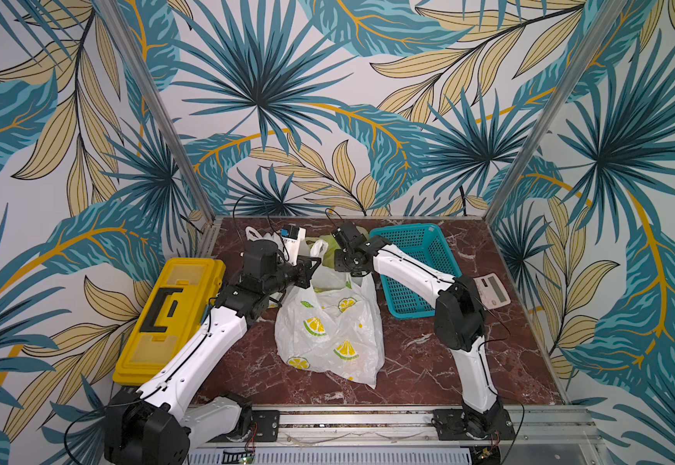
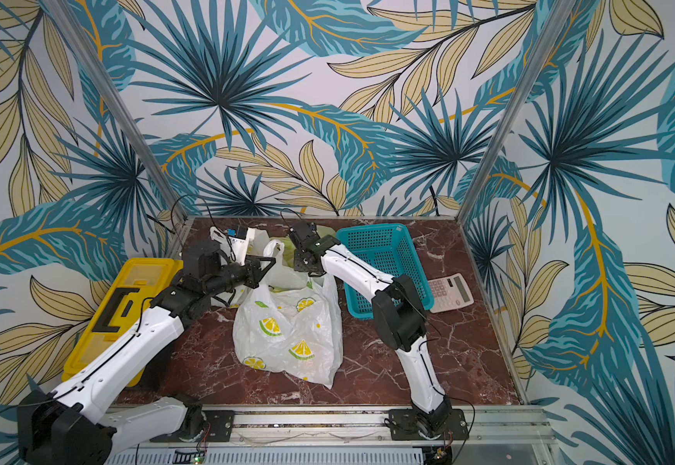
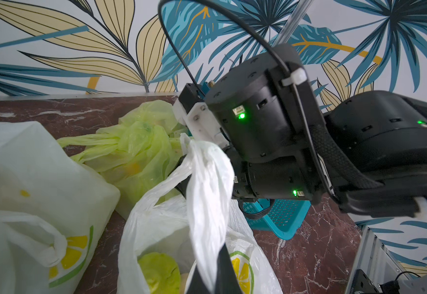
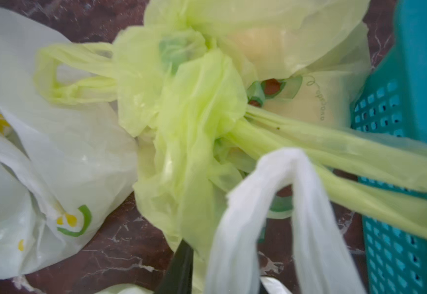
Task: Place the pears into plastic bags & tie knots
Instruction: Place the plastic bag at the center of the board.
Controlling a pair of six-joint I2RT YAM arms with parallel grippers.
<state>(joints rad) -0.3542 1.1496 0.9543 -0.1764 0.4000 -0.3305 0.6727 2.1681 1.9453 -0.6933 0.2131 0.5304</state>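
White bag handle (image 3: 207, 193) clamped in left claw (image 3: 208, 277); loop at right claw (image 4: 225, 276).

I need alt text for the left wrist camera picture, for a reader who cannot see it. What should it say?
A white handle loop of an open lemon-print bag is pulled taut, pinched in the left gripper; a green pear lies inside. Behind stand a knotted yellow-green bag and the right arm's black wrist.
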